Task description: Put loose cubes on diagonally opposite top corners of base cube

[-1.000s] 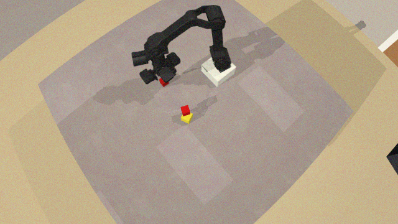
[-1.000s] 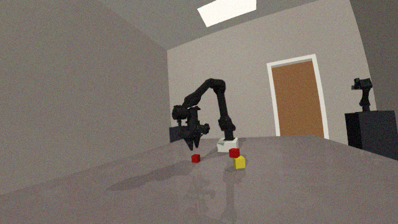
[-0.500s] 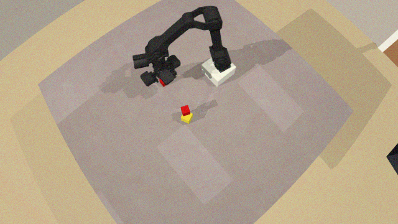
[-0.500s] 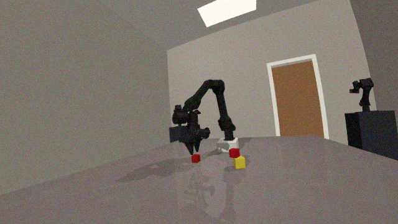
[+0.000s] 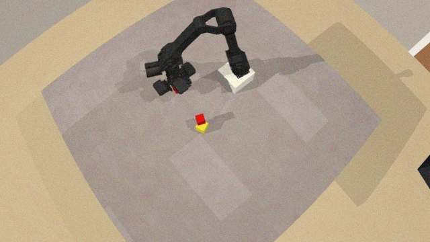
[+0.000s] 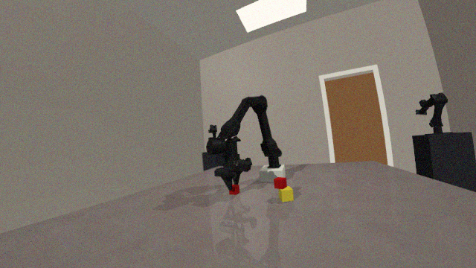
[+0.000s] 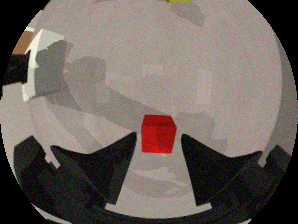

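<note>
The yellow base cube (image 5: 202, 128) (image 6: 286, 195) stands on the table; only a sliver of it shows at the top edge of the wrist view. One red cube (image 5: 200, 118) (image 6: 280, 182) sits on top of it, off-centre over one corner, and looks level. The other red cube (image 5: 175, 90) (image 6: 234, 190) (image 7: 158, 135) rests on the table, away from the base. My gripper (image 6: 234, 187) (image 7: 158, 136) points down over this cube, open, its fingertips on either side with narrow gaps in the wrist view. In the top view the hand hides most of this cube.
The arm's white mounting block (image 5: 236, 83) (image 6: 272, 174) (image 7: 48, 67) stands on the table to the right of the gripper in the top and exterior views and at the left of the wrist view. The stack stands nearer the middle of the grey table (image 5: 141, 161).
</note>
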`<control>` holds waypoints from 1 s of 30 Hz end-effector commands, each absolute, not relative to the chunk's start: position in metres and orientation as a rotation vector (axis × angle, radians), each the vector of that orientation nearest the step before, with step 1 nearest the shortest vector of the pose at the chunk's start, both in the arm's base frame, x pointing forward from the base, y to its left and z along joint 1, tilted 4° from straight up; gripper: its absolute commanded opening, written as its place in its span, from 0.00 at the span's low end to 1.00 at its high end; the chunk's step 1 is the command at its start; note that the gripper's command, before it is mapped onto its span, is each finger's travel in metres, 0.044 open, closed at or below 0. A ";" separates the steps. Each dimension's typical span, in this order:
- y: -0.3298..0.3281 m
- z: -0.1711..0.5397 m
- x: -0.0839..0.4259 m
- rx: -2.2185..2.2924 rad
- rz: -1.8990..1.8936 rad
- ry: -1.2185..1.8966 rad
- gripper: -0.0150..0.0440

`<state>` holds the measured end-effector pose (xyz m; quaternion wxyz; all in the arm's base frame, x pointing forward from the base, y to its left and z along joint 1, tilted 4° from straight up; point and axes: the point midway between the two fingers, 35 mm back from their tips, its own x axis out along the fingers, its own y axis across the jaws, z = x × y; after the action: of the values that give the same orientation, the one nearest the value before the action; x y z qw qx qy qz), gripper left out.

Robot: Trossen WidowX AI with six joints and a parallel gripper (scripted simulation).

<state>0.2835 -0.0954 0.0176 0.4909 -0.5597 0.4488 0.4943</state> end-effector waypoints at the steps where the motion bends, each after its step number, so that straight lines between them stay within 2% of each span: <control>1: -0.094 0.012 0.282 -1.348 1.213 1.091 0.57; 4: -0.094 0.012 0.282 -1.348 1.213 1.091 0.44; 30: -0.095 0.079 0.282 -1.349 1.212 1.091 0.43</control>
<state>0.2817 -0.0957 0.0660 0.4888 -0.5518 0.4530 0.5013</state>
